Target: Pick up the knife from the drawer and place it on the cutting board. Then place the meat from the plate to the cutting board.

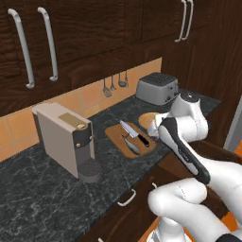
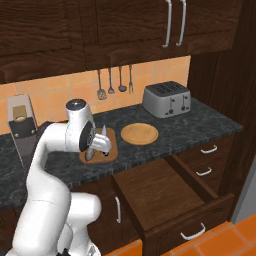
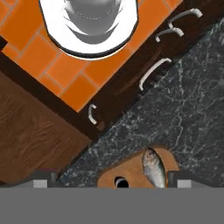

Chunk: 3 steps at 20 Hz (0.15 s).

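Gripper point(image 2: 103, 145): jaws spread wide, nothing held, poised just over the cutting board point(image 1: 115, 134)
Knife point(image 1: 134, 133): laid flat on the board
Meat point(image 1: 131, 144): laid beside the knife on the board
Plate point(image 2: 139, 134): bare
Drawer point(image 2: 165, 192): left open

The left base view looks forward and down from behind the arm's left side; the arm fills its lower right. The right base view looks forward and down from behind the arm's right side and from farther back, taking in the open drawer point(image 2: 165, 195) below the counter. Both views share the cutting board point(image 1: 118, 137), toaster point(image 1: 157, 87) and counter point(image 1: 38, 189). The hand view looks straight down from close above the cutting board, with the meat point(image 3: 154, 168) between the fingertips.
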{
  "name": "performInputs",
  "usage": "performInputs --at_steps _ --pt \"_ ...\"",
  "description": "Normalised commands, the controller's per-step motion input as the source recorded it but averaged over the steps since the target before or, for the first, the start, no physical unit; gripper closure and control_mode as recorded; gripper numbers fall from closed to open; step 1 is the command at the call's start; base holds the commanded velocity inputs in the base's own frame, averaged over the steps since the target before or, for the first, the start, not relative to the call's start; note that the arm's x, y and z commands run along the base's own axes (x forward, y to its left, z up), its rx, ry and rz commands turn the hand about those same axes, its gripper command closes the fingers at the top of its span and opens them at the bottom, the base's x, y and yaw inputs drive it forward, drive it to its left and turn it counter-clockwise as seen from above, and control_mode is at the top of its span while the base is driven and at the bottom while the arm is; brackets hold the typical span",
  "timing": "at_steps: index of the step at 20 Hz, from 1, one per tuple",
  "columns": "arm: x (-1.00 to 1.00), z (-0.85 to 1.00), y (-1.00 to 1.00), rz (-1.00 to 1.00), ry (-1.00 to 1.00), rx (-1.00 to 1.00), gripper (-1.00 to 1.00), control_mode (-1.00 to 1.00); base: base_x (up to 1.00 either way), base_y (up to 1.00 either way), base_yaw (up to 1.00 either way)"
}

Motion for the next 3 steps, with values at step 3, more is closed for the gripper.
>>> performInputs --at_steps 3 --pt "-1.00 0.16 -0.42 -0.23 0.00 0.11 -1.00 -1.00 0.00 0.00 0.00"
